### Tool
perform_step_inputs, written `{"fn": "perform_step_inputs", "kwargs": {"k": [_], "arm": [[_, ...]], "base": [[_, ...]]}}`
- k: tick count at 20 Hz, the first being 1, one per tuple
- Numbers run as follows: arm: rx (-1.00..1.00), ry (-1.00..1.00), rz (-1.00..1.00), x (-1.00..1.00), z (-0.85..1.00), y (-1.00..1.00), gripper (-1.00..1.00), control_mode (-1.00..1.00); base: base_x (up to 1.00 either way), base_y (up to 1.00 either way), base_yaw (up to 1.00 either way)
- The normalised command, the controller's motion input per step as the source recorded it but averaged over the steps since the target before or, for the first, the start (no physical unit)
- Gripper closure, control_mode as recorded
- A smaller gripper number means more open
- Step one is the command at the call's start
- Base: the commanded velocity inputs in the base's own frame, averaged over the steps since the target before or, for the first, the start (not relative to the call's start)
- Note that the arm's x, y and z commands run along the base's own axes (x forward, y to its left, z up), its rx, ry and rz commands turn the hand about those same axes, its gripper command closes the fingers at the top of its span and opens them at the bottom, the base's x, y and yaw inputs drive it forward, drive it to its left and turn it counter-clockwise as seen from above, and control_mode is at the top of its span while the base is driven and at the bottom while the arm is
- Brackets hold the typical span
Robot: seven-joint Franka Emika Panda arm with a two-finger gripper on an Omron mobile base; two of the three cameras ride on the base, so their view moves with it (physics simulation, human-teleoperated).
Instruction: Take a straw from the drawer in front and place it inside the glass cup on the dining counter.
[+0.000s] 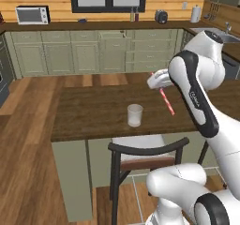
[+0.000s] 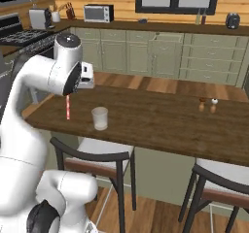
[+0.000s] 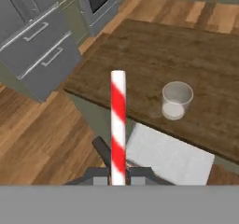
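Dark matt wood-grain dining counter (image 1: pixel 93 111), clear smooth glass cup (image 1: pixel 135 115) — glossy red-and-white striped straw (image 3: pixel 118 125).

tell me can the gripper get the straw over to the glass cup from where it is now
Probably yes. The gripper holds the straw above the dining counter, and the glass cup stands upright, open, with nothing between them.

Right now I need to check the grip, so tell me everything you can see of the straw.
The straw is a thin straight stick with red and white spiral stripes. The shut hand pinches it partway along, nearer the upper end, and the longer part hangs below it, tilted in the left base view, in the air above the dining counter. It sits off to one side of the glass cup, not in it.
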Motion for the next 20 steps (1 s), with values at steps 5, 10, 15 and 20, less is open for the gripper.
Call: {"fn": "perform_step_inputs", "kwargs": {"k": [5, 10, 15, 20], "arm": [[0.24, -0.26, 0.65, 0.62, 0.00, -0.27, 1.00, -1.00], [0.26, -0.33, 0.54, 0.37, -0.03, -0.04, 1.00, -1.00], [0.21, -0.12, 0.31, 0.50, -0.21, 0.03, 1.00, -1.00], [0.10, 0.00, 0.19, 0.60, -0.40, 0.00, 1.00, -1.00]], "base": [[0.00, 0.00, 0.00], [0.00, 0.00, 0.00], [0.00, 0.00, 0.00], [0.00, 0.00, 0.00]]}}
